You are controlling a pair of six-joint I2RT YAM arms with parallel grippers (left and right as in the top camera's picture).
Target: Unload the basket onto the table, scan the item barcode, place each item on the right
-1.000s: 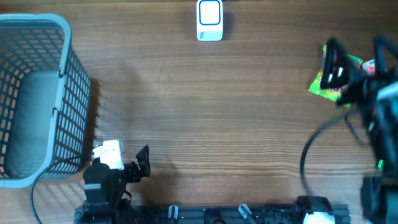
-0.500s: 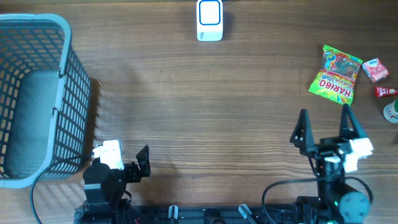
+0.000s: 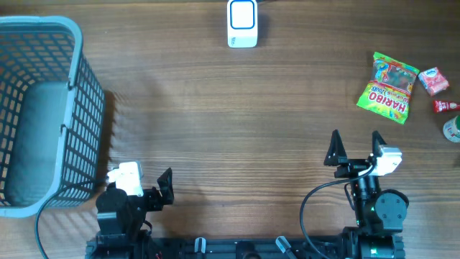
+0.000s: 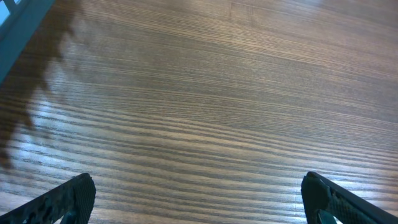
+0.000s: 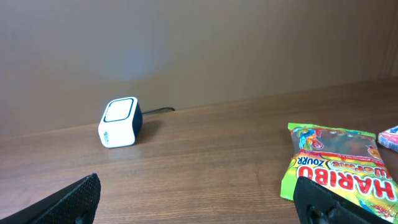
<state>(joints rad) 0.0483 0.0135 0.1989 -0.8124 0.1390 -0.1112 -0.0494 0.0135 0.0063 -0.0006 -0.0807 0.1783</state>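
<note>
The item, a green Haribo sweets bag (image 3: 389,88), lies flat on the wooden table at the far right. The same Haribo bag (image 5: 339,165) fills the right side of the right wrist view. A white scanner with a blue-framed window (image 3: 242,23) stands at the table's back edge, and the right wrist view shows this scanner (image 5: 119,121) left of centre. My right gripper (image 3: 354,144) is open and empty, nearer the front than the bag and a little to its left. The left gripper (image 3: 146,183) rests open at the front left, with only bare wood between its fingers (image 4: 62,199).
A blue-grey mesh basket (image 3: 43,21) takes up the far left. Right of the bag lie a small pink packet (image 3: 433,80), a red packet (image 3: 447,106) and a white-green thing (image 3: 453,129) at the table's edge. Cables loop by the right arm's base.
The right arm has pulled back from over the Haribo bag toward the front edge, then shifted slightly left. The bag stays on the table. The left arm has not moved.
</note>
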